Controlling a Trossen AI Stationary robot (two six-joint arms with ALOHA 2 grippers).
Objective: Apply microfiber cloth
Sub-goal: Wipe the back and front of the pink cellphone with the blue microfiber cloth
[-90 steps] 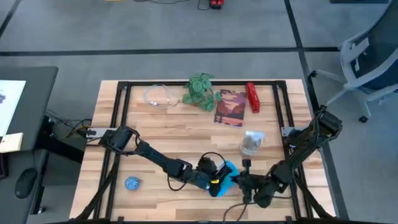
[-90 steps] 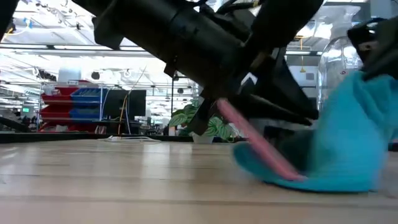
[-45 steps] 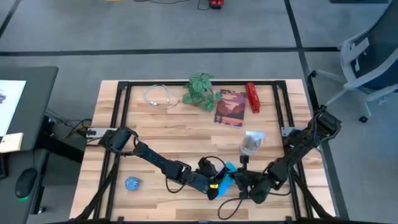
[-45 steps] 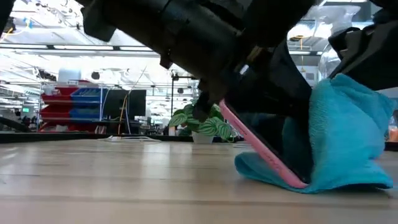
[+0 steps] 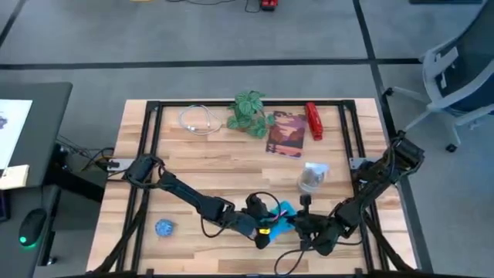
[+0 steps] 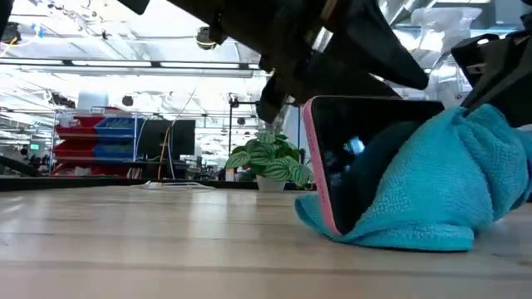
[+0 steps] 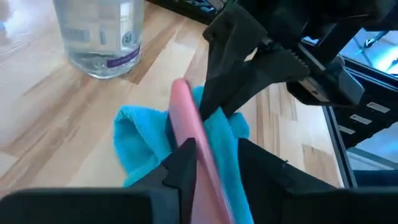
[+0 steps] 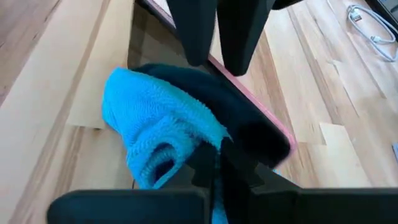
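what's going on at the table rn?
The left gripper holds a pink-cased phone up on its edge at the table's near side. The right gripper is shut on the microfiber cloth and presses it against the phone's dark screen. A clear bottle stands just behind them.

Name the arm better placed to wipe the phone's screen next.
Right. The right gripper is shut on the bright sky-blue microfiber cloth, already bunched against the dark screen of the pink-edged phone. The left gripper is shut on the phone's edge, holding it nearly upright, so it looks needed as the holder.
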